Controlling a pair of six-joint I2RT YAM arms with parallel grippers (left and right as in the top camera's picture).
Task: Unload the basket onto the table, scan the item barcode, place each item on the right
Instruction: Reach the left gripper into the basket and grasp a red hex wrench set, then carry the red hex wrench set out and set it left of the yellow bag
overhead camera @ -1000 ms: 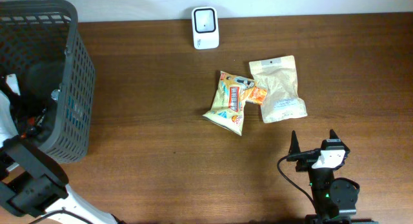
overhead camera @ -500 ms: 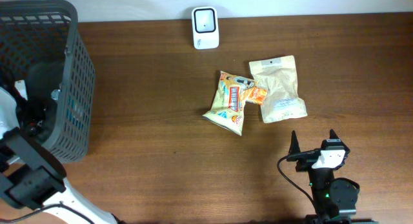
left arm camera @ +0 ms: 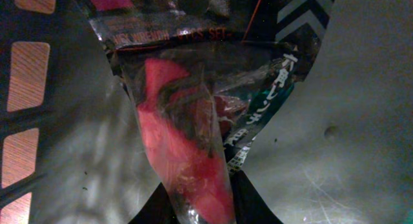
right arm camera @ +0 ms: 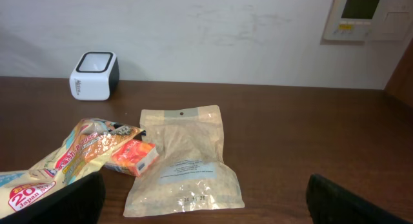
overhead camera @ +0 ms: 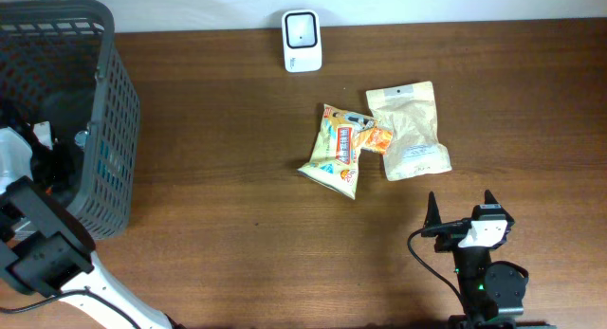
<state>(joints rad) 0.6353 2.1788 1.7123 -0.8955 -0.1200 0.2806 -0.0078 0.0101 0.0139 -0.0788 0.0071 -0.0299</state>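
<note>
My left gripper [left arm camera: 197, 201] is down inside the dark basket [overhead camera: 109, 130], and in the left wrist view it is shut on a clear packet [left arm camera: 187, 133] with red contents and a dark printed top. The black fingers [left arm camera: 255, 204] press the packet's narrow lower end from both sides. The packet's barcode is out of view. The white scanner [overhead camera: 302, 41] stands at the table's far edge, also in the right wrist view as the scanner [right arm camera: 94, 74]. My right gripper [overhead camera: 460, 210] rests near the front edge, open and holding nothing.
A yellow snack bag [overhead camera: 334, 151], a small orange box [overhead camera: 377, 137] and a tan pouch [overhead camera: 408, 130] lie together mid-table, ahead of the right gripper. The basket's tall mesh walls surround the left gripper. No other packets show under the held one.
The left arm has shifted slightly at the basket, and its jaws have closed on the packet. The right arm and the table items have not moved.
</note>
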